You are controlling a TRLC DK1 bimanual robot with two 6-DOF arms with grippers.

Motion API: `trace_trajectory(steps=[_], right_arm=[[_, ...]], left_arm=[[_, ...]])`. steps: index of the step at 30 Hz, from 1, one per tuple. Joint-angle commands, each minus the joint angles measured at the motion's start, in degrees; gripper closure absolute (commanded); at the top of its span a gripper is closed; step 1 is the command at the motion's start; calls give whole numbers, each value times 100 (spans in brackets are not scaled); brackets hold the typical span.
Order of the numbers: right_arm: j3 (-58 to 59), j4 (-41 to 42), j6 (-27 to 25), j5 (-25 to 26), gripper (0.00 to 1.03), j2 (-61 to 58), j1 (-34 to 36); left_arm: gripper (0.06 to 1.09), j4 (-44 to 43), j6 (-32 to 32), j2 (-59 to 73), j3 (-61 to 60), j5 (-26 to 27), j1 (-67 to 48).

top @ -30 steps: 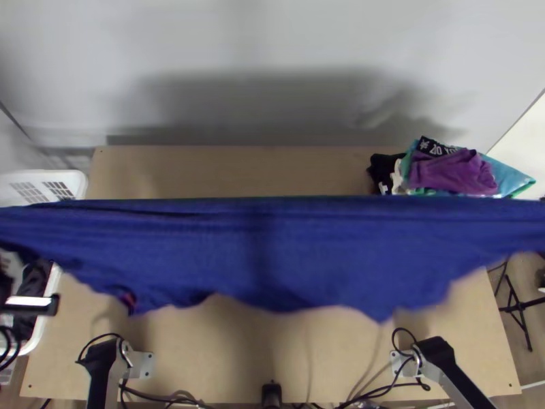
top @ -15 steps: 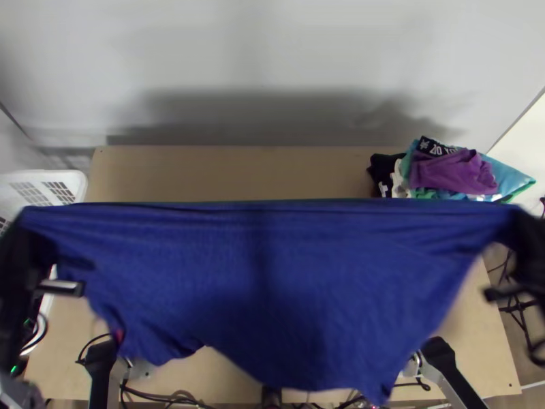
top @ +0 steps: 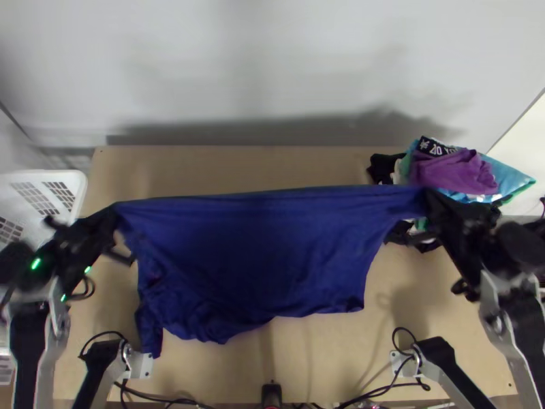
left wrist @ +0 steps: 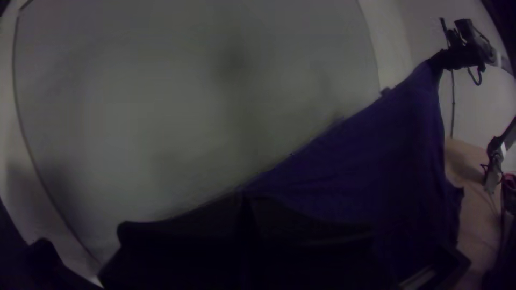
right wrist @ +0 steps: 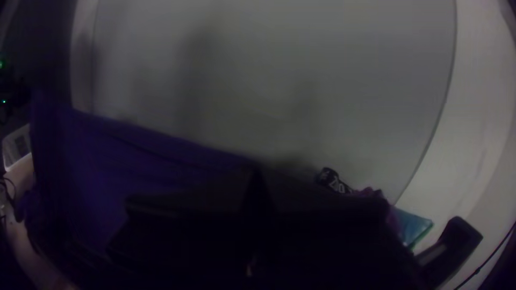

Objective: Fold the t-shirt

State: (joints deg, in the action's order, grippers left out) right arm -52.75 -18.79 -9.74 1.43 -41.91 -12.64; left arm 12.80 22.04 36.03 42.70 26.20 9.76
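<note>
The blue t-shirt (top: 259,252) hangs stretched between both grippers above the table, its upper edge nearly straight and its lower part draping toward the near side. At the shirt's upper left corner is my left gripper (top: 116,215), shut on the cloth. My right gripper (top: 430,198) is shut on the upper right corner. In the left wrist view, my left gripper (left wrist: 247,207) has its fingers together, with the shirt (left wrist: 371,156) running off to the other arm. The right wrist view has my right gripper (right wrist: 260,188) closed at the edge of the shirt (right wrist: 145,166).
A pile of folded clothes, purple on top (top: 453,170), lies at the table's back right. A white basket (top: 78,184) stands beyond the table's left edge. Bare wooden table (top: 231,163) shows behind the shirt and in front of it.
Both grippers have come inward from the sides, with the shirt between them. The shirt looks smaller and narrower from above, and its lower edge has shifted. Both arms now show more fully.
</note>
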Motion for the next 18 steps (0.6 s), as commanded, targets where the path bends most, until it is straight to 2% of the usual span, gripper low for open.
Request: trace_trajectory(steps=[1,7,11,18], right_arm=[[63,833,-63,-11,100,-1153,104],[-1009,1132,-353,-11,100,-2708,157],[-2169,1123,-353,15,100,-3693,210],[-4296,1017,-213,534,100,-4466,254]], left_arm=[[103,-577,257,2031,406,-97,-545],[103,-796,248,3657,1988,-554,-510],[103,-436,186,4536,3394,-809,-510],[103,-216,-112,5344,5618,-1565,-536]])
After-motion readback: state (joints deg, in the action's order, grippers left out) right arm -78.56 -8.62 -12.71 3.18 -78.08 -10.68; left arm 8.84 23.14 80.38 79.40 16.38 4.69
